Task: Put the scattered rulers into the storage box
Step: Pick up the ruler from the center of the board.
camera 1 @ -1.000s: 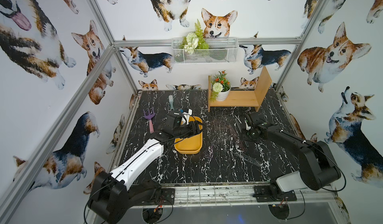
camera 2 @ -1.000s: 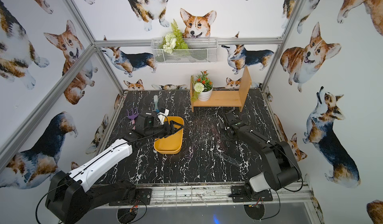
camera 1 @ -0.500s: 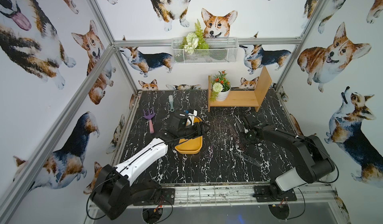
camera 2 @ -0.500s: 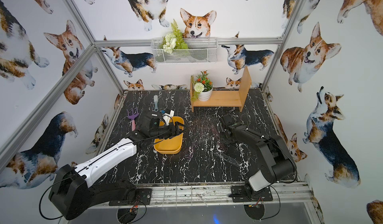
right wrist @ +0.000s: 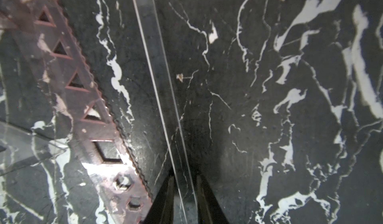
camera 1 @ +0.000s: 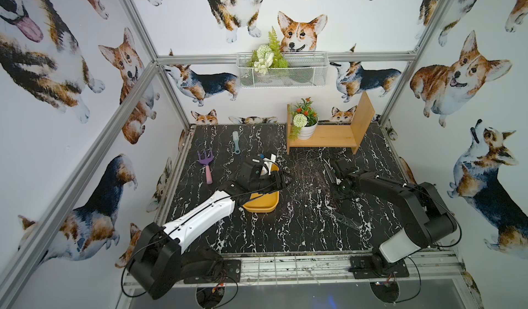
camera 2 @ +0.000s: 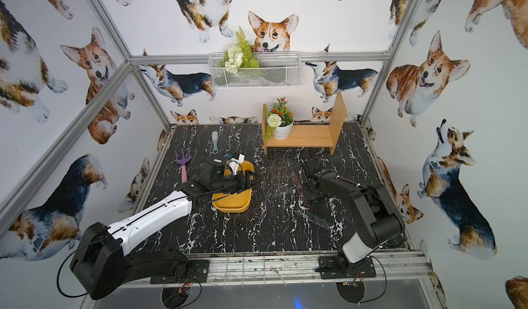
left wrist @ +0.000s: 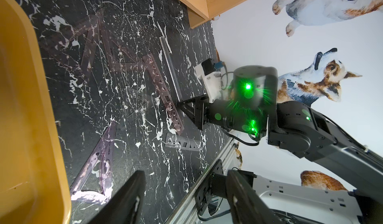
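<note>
While my left gripper [camera 1: 286, 178] hangs past the box [camera 1: 261, 204] rim in a top view, rulers [camera 1: 347, 222] lie on open marble [camera 1: 300, 233] beyond. Left wrist: its fingers [left wrist: 132, 194] apart. Right wrist: my right gripper [right wrist: 184, 181] straddles both edges of a clear ruler [right wrist: 153, 47]; whether pinched, I cannot tell

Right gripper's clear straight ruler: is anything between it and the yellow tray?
The left gripper hangs open by the rim of the storage box on the side facing the clear ruler, likely in its path. Other rulers lie flat on the table between.
</note>
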Tool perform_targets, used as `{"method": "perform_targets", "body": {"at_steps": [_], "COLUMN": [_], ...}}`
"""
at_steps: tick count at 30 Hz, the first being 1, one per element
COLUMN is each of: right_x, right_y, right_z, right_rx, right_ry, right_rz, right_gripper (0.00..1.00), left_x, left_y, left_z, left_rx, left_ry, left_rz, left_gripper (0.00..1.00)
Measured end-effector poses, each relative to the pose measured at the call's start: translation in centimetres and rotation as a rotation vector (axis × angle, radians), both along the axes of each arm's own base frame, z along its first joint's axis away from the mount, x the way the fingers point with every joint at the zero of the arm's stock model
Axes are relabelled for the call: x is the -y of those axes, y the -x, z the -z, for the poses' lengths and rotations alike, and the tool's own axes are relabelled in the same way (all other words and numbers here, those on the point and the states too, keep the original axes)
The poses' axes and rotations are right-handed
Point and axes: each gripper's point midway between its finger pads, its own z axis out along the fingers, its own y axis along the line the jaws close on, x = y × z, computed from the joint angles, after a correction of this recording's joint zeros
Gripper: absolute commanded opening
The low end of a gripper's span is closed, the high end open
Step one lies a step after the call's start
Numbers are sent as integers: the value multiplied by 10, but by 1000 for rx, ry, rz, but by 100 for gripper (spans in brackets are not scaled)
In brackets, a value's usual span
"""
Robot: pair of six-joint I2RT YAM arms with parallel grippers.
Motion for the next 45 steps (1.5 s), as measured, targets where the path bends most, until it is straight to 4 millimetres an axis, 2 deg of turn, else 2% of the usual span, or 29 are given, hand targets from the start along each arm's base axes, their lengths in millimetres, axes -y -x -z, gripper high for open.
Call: {"method": "perform_targets", "body": {"at_steps": [5,13,21,27,37,45], "right_x": [1,-6,-7,-10,-14,-37], "right_y": [0,-10,-10,-4,-6,-2], "right_z": [2,3,2,-6,-53,-105], "right_rx": [-6,23,32,33,115,213], "right_ry": [8,-14,-26,-50,-102,-285], "right_rz": [-10,-27,-30,-37,-38,-51], "right_gripper": [27,17,3,0,0,0], "left_x": [0,1,0,1,6,10], "left_y": [0,-1,-1,-2,-10,-16], "left_z": [0,-3,-4,-5,-28,-52], "left_rx": [2,10,8,13,65,144], "left_ry": [-1,5,6,7,28,34], "left_rz": [-2,-10,-14,-16,-11,8], "left_gripper": [67,67,67,67,67,68]}}
